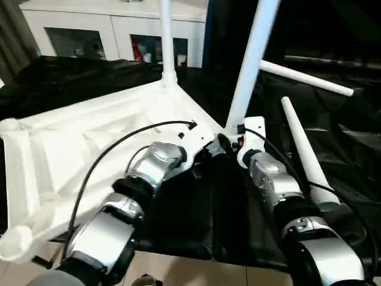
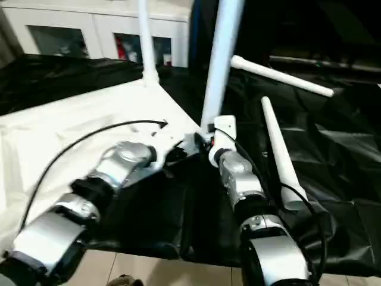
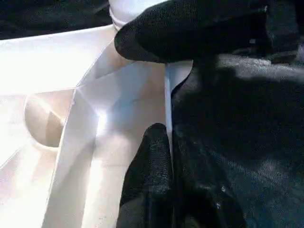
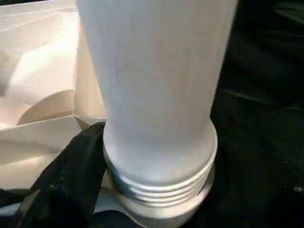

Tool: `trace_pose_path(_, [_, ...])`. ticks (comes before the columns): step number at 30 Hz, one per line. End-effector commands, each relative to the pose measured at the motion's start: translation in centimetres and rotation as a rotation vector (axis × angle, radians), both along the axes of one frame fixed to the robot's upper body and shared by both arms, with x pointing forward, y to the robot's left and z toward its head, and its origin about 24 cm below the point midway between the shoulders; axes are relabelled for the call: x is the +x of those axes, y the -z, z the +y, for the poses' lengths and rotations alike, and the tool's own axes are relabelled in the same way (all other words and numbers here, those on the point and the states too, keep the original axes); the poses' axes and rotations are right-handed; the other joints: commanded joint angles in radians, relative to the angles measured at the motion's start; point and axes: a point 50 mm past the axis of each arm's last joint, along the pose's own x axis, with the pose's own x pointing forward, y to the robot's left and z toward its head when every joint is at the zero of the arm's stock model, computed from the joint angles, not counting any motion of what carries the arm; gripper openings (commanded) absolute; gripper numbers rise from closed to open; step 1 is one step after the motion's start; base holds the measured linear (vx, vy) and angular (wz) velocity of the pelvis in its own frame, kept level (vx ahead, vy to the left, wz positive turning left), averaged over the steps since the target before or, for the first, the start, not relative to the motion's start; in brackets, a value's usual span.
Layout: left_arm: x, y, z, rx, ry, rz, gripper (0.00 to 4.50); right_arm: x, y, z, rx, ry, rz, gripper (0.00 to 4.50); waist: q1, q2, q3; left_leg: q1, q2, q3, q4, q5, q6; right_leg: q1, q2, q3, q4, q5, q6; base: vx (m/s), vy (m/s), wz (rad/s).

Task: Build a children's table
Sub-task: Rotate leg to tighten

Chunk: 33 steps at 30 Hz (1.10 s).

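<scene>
— While the tabletop (image 1: 89, 143) is lying underside-up on black cloth (image 1: 196, 220), what's the left gripper (image 3: 164, 99) doing?
— Pinching its rim; the right gripper is partly open beside an upright leg (image 4: 156, 95).

Background furniture and coverings behind the work

A crinkled black plastic sheet (image 1: 333, 128) covers the work surface and hangs over its near edge, above a strip of pale tiled floor (image 1: 196, 271). At the back stands a white cabinet with glass doors (image 1: 107, 30) (small red and dark objects sit behind the panes, too indistinct to identify). A grey curtain (image 1: 12, 36) hangs beside the cabinet.
</scene>
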Motion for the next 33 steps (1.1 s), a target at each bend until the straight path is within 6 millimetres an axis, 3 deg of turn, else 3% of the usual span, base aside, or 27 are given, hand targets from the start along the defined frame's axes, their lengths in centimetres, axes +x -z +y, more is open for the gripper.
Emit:
trace_pose_path(1, [0.0,-0.4,0.9,-0.006,0.057,-0.051,0.0,-0.2,-1.0,-1.2,0.012,-0.099,-0.044,4.02,-0.001,-0.004,-0.079,0.022,0.039,-0.019,-0.061,-0.137,0.078,0.055,-0.054,0.048,-0.059,-0.007,-0.24,0.0,0.0,0.0])
trace_pose_path(2, [0.0,-0.4,1.0,-0.007,0.063,-0.052,0.0,-0.2,-1.0,-1.3,0.012,-0.112,-0.047,4.02,0.0,-0.008,-0.078,0.021,0.038,-0.018,-0.06,-0.142,0.087,0.058,-0.054,0.048,-0.059,0.0,-0.238,0.0,0.0,0.0])
trace_pose_path(5, [-0.3,-0.6,1.6,-0.009,0.147,-0.061,0.0,-1.4,-1.6,-1.8,-0.018,-0.301,-0.081,4.02,0.004,-0.006,-0.077,0.023,0.041,-0.019,-0.061,-0.157,0.093,0.059,-0.053,0.047,-0.063,-0.013,-0.23,0.0,0.0,0.0])
trace_pose_path(8, [-1.2,-0.9,1.9,-0.05,0.284,-0.018,0.0,-3.1,-1.9,-2.2,-0.022,-0.492,-0.063,4.02,0.005,-0.006,-0.075,0.023,0.045,-0.019,-0.063,-0.181,0.082,0.058,-0.054,0.047,-0.064,-0.05,-0.235,0.0,0.0,0.0])
trace_pose_path(14, [-2.0,-1.4,2.7,-0.067,0.395,0.051,0.0,-5.0,-2.1,-3.4,-0.071,-0.689,-0.01,4.02,0.012,0.0,-0.074,0.025,0.05,-0.02,-0.065,-0.198,0.069,0.052,-0.055,0.048,-0.061,-0.062,-0.256,0.0,0.0,0.0])
trace_pose_path(19, [-2.3,-1.4,2.7,-0.07,0.423,0.061,0.0,-4.9,-1.8,-3.1,-0.123,-0.698,-0.011,4.02,0.011,0.0,-0.073,0.028,0.049,-0.02,-0.068,-0.233,0.037,0.048,-0.056,0.05,-0.068,-0.115,-0.251,0.0,0.0,0.0])
trace_pose_path(20, [-2.3,-1.4,2.8,-0.069,0.426,0.062,0.0,-4.8,-1.8,-3.1,-0.128,-0.694,-0.009,3.77,0.011,-0.001,-0.074,0.029,0.049,-0.02,-0.068,-0.23,0.035,0.048,-0.056,0.05,-0.067,-0.106,-0.251,0.0,0.0,0.0])
trace_pose_path(24, [-2.3,-1.4,2.8,-0.066,0.423,0.063,0.0,-4.7,-1.8,-2.8,-0.119,-0.685,-0.011,3.68,0.013,-0.002,-0.075,0.027,0.047,-0.02,-0.067,-0.206,0.04,0.05,-0.056,0.05,-0.062,-0.073,-0.253,0.0,0.0,0.0])
trace_pose_path(25, [-2.3,-1.4,2.9,-0.066,0.42,0.065,0.0,-4.7,-2.0,-2.7,-0.105,-0.689,-0.012,3.32,0.013,-0.003,-0.075,0.027,0.047,-0.019,-0.066,-0.204,0.043,0.051,-0.056,0.05,-0.062,-0.07,-0.253,0.0,0.0,0.0])
trace_pose_path(29, [-2.4,-1.4,3.0,-0.066,0.42,0.071,0.0,-4.8,-1.9,-2.5,-0.095,-0.694,-0.011,3.2,0.013,-0.002,-0.074,0.027,0.048,-0.02,-0.067,-0.209,0.043,0.05,-0.056,0.05,-0.064,-0.086,-0.25,0.0,0.0,0.0])
trace_pose_path(33, [-2.5,-1.3,3.0,-0.064,0.422,0.076,0.0,-4.9,-1.7,-2.4,-0.091,-0.695,-0.006,2.79,0.012,-0.001,-0.075,0.027,0.047,-0.02,-0.067,-0.212,0.04,0.051,-0.056,0.05,-0.064,-0.088,-0.248,0.0,0.0,0.0])
